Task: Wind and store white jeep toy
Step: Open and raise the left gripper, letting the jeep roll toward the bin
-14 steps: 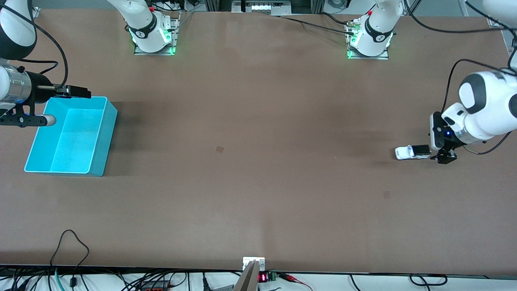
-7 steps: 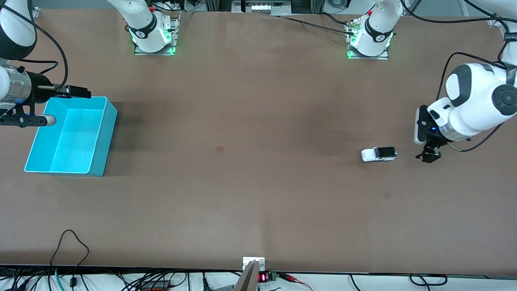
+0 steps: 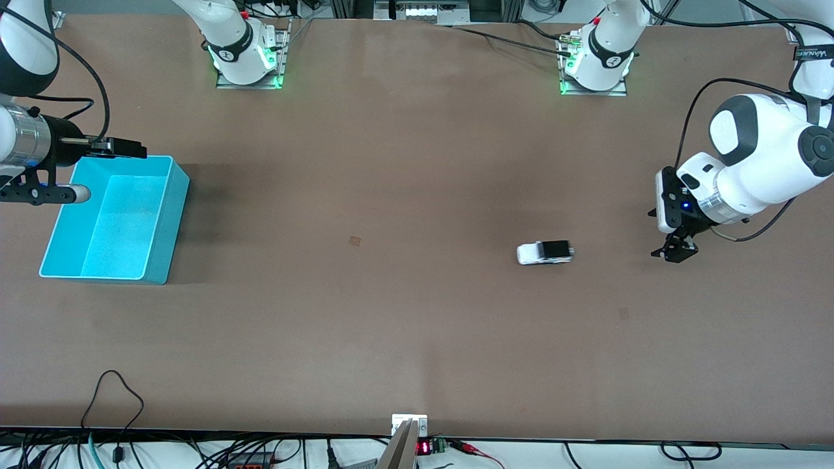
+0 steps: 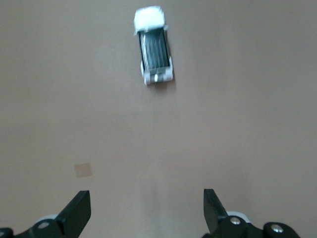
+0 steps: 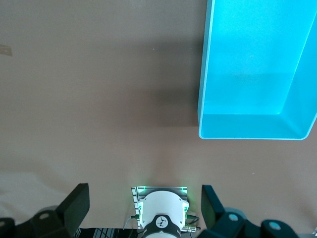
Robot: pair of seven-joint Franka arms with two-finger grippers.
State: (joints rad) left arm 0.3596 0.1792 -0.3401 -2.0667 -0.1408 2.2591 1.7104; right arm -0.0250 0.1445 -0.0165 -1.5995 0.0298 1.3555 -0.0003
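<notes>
From the front, the white jeep toy (image 3: 545, 253) sits alone on the tabletop (image 3: 417, 326), well apart from the turquoise bin (image 3: 166, 225) and not yet stored, while both wrist views show the left end effector (image 4: 147, 214) and the waiting right end effector (image 5: 143, 210) wide and empty.

White jeep toy (image 3: 545, 253) on table (image 3: 417, 326), apart from open left gripper (image 3: 675, 253). Turquoise bin (image 3: 117, 221) at right arm's end, right gripper (image 3: 124, 148) open above its rim.
</notes>
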